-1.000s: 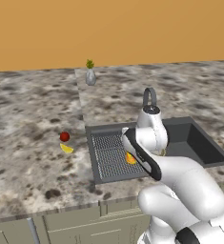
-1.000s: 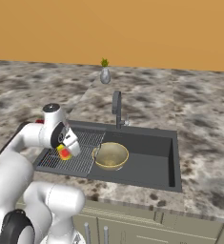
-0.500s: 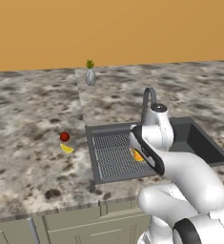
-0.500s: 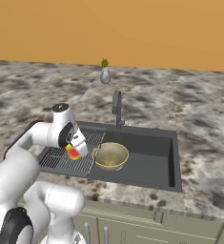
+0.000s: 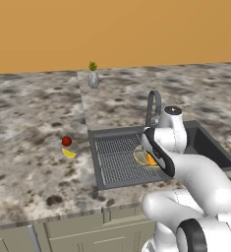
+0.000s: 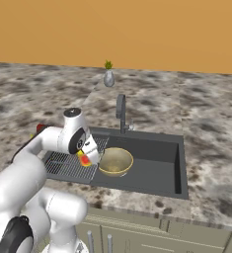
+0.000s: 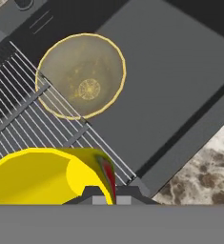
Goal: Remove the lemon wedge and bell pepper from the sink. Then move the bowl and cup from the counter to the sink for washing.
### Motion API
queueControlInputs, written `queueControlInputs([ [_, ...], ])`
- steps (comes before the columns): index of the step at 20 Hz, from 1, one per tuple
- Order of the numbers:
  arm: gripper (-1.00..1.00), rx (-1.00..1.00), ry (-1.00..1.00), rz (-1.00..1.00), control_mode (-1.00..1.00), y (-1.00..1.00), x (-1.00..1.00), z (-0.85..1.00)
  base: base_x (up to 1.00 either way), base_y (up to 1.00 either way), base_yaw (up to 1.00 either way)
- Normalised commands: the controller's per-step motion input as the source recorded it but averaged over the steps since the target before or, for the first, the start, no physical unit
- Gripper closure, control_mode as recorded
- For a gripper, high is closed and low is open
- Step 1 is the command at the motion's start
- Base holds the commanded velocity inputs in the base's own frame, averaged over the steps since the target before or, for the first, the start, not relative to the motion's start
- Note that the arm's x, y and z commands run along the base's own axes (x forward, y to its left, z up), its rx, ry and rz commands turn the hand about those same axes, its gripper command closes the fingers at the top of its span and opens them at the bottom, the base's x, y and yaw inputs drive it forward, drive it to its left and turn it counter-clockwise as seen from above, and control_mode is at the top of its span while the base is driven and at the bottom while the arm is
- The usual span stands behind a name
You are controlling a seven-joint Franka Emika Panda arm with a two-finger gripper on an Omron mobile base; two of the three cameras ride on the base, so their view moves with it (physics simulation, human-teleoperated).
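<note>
We see claw [image 6: 89, 157] clamped on yellow cup [image 7: 46, 176] above sink [image 6: 162, 170] drainboard; red mark on cup unreadable. Bowl [image 6: 115, 161] in basin at cup's 1 o'clock. Bell pepper [image 5: 66, 141], lemon wedge [image 5: 69, 153] on tabletop [image 5: 33, 162].

you get two base cameras set behind the arm, one at its left and one at its right, both facing forward and down at the sink [image 5: 211, 145] [image 6: 152, 168] and the counter [image 5: 33, 162] [image 6: 206, 173] around it. your hand camera looks close and steeply down into the same basin.
</note>
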Motion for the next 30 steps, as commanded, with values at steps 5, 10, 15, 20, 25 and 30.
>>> queueControlInputs([
  [5,1.00,0.06,0.00,-0.04,-1.00,-0.31,0.00,0.00,0.00,0.00,0.00],
  [10,1.00,0.04,-0.01,-0.03,-1.00,-0.30,0.01,0.00,0.00,0.00,0.00],
  [15,1.00,0.01,-0.01,-0.02,-1.00,-0.27,0.07,0.00,0.00,0.00,0.00],
  [20,1.00,0.00,0.00,-0.01,-1.00,-0.28,0.09,0.00,0.00,0.00,0.00],
  [25,1.00,0.00,0.00,0.00,-1.00,-0.27,0.12,0.00,0.00,0.00,0.00],
  [30,1.00,0.00,0.00,0.00,-1.00,-0.29,0.11,0.00,0.00,0.00,0.00],
])
